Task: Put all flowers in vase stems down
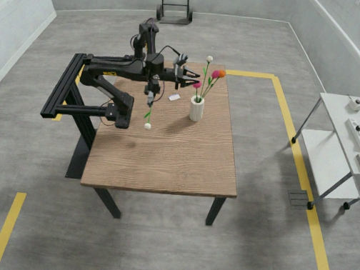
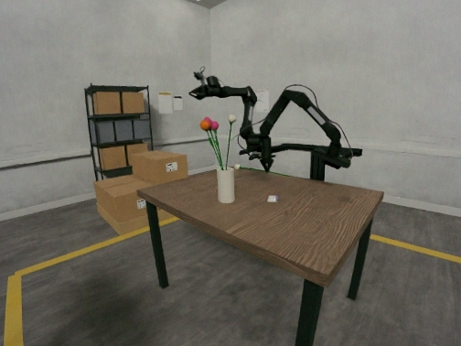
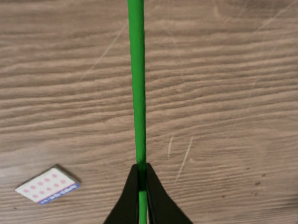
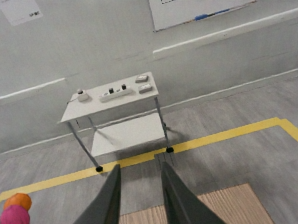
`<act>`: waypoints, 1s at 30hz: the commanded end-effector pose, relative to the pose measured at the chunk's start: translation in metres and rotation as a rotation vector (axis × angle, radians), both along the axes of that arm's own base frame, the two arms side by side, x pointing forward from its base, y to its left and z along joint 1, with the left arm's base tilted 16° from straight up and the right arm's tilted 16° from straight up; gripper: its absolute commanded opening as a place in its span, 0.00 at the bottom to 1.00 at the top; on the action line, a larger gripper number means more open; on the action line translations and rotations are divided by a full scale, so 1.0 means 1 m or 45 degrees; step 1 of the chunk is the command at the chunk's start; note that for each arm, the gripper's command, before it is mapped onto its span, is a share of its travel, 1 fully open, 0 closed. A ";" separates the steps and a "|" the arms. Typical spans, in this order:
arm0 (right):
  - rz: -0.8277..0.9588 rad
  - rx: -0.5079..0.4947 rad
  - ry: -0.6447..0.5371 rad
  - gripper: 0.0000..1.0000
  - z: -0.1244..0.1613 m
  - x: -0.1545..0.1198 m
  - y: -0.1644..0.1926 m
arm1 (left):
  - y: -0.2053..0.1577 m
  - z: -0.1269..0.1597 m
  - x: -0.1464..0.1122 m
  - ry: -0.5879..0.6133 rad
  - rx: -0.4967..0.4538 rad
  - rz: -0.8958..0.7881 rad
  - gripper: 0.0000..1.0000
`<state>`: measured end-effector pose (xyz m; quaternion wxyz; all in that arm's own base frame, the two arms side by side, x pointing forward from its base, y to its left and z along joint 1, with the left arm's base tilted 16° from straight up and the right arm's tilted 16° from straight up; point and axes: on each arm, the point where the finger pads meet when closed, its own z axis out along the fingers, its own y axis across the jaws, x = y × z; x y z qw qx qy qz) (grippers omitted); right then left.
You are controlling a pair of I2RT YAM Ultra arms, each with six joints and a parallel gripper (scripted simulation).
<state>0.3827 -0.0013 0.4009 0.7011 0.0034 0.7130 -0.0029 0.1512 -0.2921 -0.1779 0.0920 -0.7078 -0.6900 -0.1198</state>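
Note:
The white vase [image 1: 196, 111] [image 2: 226, 188] stands upright and holds a white flower [image 1: 209, 58] [image 2: 231, 118], an orange flower [image 1: 222, 73] [image 2: 205, 124] [image 4: 21, 201] and two pink flowers, one pink head [image 1: 196, 85] apart from the other pink head [image 1: 215, 74]. Their heads are up. My left gripper [image 1: 150, 105] [image 2: 267, 170] [image 3: 141, 169] is shut on the green stem of another white flower [image 1: 148, 126] [image 2: 237, 167], held roughly level above the table, head to one side. My right gripper [image 1: 199, 79] [image 2: 190, 94] [image 4: 141, 169] is partly open and empty, high near the flower heads.
The wooden table [image 1: 161, 161] [image 2: 293, 229] carries a small white card [image 1: 174, 97] [image 2: 273, 199] [image 3: 47, 187] between the left gripper and the vase. The right arm reaches over the table from its stand, above the left gripper in the top view.

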 end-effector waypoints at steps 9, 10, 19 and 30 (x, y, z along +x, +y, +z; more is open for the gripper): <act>0.013 0.001 0.005 0.30 -0.002 0.004 0.001 | -0.007 0.003 -0.003 0.003 -0.038 -0.017 0.00; 0.013 0.001 0.005 0.30 -0.002 0.004 0.001 | -0.006 0.004 -0.003 0.004 -0.037 -0.018 0.00; 0.013 0.001 0.005 0.30 -0.002 0.004 0.001 | -0.013 0.013 0.003 -0.005 -0.082 -0.009 0.00; 0.013 0.001 0.005 0.30 -0.002 0.004 0.001 | -0.018 0.036 0.003 0.001 -0.171 -0.007 0.00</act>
